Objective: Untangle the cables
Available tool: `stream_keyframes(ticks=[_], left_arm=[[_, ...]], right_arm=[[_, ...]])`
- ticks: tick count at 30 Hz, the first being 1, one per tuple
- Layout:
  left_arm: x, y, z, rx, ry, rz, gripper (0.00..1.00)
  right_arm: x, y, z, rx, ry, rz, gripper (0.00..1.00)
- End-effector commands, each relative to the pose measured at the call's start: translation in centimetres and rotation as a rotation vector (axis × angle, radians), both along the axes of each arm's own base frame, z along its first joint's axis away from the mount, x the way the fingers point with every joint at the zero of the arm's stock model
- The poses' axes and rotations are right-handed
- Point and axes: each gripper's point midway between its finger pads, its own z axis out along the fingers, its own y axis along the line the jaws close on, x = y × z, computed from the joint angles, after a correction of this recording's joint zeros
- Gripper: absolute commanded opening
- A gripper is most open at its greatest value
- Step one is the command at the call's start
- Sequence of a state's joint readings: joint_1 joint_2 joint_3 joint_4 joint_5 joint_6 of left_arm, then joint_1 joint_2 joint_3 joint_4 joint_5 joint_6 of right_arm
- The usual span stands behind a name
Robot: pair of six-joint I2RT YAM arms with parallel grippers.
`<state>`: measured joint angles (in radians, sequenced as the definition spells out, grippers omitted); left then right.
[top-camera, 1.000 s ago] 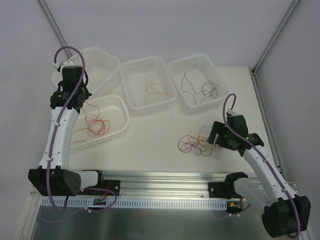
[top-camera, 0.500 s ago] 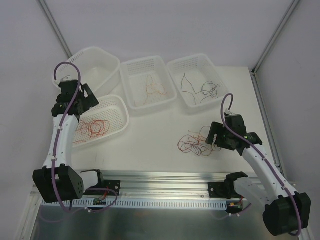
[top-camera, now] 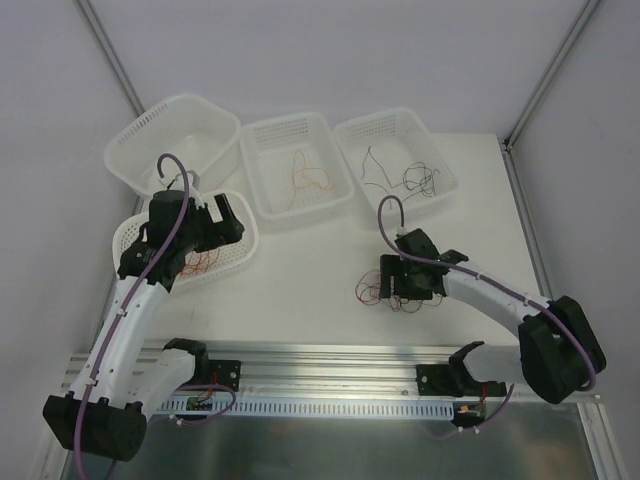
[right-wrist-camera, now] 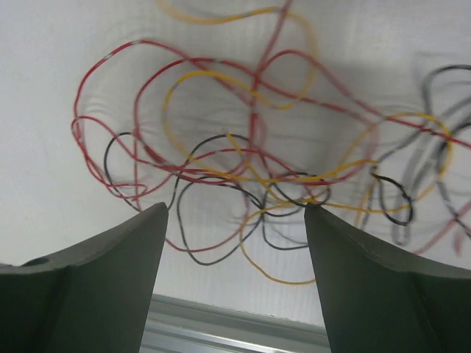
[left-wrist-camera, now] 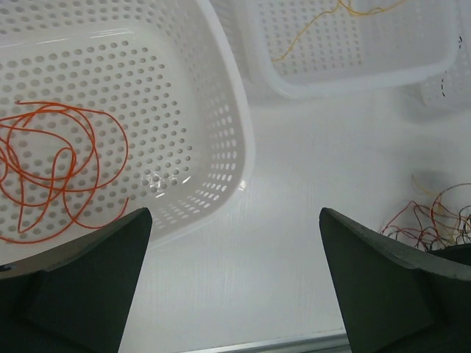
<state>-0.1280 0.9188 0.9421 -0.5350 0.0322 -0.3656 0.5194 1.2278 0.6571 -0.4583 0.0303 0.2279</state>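
Top external view has the white worktop (top-camera: pixel 320 250) carrying four perforated baskets, and the middle basket (top-camera: pixel 285 120) of the back row serves as marker for everything else. A deeper basket (top-camera: pixel 215 125) stands to its left, a third basket (top-camera: pixel 385 115) to its right, and a fourth basket (top-camera: pixel 250 240) just nearer than its left corner. The left tool (top-camera: pixel 225 215) hangs over that fourth basket's rim, jaws spread fully with nothing between them. The right tool (top-camera: pixel 395 285), nearer than the middle basket and off to its right, is poised low over the unsorted cables (right-wrist-camera: pixel 250 154), its fingers (right-wrist-camera: pixel 88 287) wide apart and empty. Red, yellow-orange and black strands cross each other many times there. Closing here would probably trap several strands at once, so a lift could drag or tighten the whole knot rather than free one wire. A single hair-thin strand might instead slip from the grip, or loop round a finger and trail.
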Motion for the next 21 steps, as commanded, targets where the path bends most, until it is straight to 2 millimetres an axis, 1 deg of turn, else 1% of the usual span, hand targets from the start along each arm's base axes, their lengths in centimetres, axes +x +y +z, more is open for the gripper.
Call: stream_keyframes(ticks=[1, 2, 3, 4, 5, 6, 7, 9, 10, 11, 12, 13, 14, 15, 16, 17, 18, 19, 20, 21], left_arm=[[-1.0, -2.5, 0.8, -0.096, -0.026, -0.069, 0.99], [-1.3, -3.1, 0.9, -0.107, -0.026, -0.087, 0.99], [-1.5, -3.4, 0.8, -0.114, -0.023, -0.093, 0.99], [-1.6, -3.8, 0.8, -0.126, -0.018, -0.097, 0.99], [-1.7, -4.3, 0.8, -0.131, -0.014, -0.114, 0.99], [-1.7, -4.8, 0.5, -0.136, -0.001, -0.124, 0.99], [-1.8, -5.2, 0.5, -0.153, 0.008, -0.125, 0.99], [-2.0, -6.7, 0.3, -0.162, 0.032, -0.161, 0.99], [-2.1, -7.3, 0.2, -0.168, 0.043, -0.165, 0.99], [-2.0, -7.7, 0.1, -0.160, 0.047, -0.165, 0.99], [-2.2, -8.8, 0.3, -0.160, 0.047, -0.198, 0.99], [-2.2, -9.6, 0.0, -0.163, 0.067, -0.202, 0.99], [-2.0, -9.9, -0.1, -0.154, 0.069, -0.195, 0.99], [-2.1, -11.5, -0.3, -0.160, 0.088, -0.219, 0.99], [-2.1, -12.2, -0.4, -0.162, 0.096, -0.226, 0.99], [-1.9, -12.7, -0.4, -0.154, 0.097, -0.221, 0.99], [-1.4, -13.6, -0.8, -0.140, 0.109, -0.217, 0.99], [-1.8, -15.0, -0.9, -0.144, 0.121, -0.239, 0.99], [-1.8, -16.0, -1.1, -0.139, 0.130, -0.249, 0.99], [-1.2, -17.0, -1.4, -0.124, 0.140, -0.247, 0.98]], right_arm=[[1.1, 5.3, 1.5, 0.132, -0.032, 0.067, 0.79], [0.5, 7.1, 1.4, 0.145, -0.021, 0.115, 0.78], [0.8, 8.7, 2.3, 0.167, -0.037, 0.149, 0.78], [0.6, 9.7, 2.6, 0.173, -0.040, 0.180, 0.78], [-0.4, 11.1, 3.0, 0.167, -0.037, 0.238, 0.78], [-0.3, 11.5, 2.9, 0.136, -0.046, 0.258, 0.78], [-0.4, 12.5, 4.0, 0.138, -0.065, 0.286, 0.78], [-0.1, 12.8, 4.8, 0.144, -0.087, 0.297, 0.78], [0.5, 12.4, 5.3, 0.125, -0.120, 0.277, 0.78], [0.5, 11.6, 5.5, 0.093, -0.127, 0.268, 0.78], [1.1, 10.6, 5.8, 0.045, -0.159, 0.246, 0.79], [1.4, 9.9, 6.6, 0.022, -0.192, 0.243, 0.78], [1.3, 8.8, 6.8, -0.020, -0.193, 0.234, 0.78], [1.7, 7.7, 7.1, -0.059, -0.219, 0.211, 0.78], [1.9, 6.7, 7.8, -0.067, -0.241, 0.187, 0.78], [1.7, 5.5, 7.7, -0.091, -0.236, 0.167, 0.78], [1.9, 4.5, 7.9, -0.107, -0.247, 0.140, 0.78], [2.3, 3.3, 7.9, -0.115, -0.249, 0.098, 0.78], [2.3, 2.3, 8.5, -0.109, -0.268, 0.069, 0.79], [2.2, 1.2, 8.2, -0.130, -0.269, 0.041, 0.78]])
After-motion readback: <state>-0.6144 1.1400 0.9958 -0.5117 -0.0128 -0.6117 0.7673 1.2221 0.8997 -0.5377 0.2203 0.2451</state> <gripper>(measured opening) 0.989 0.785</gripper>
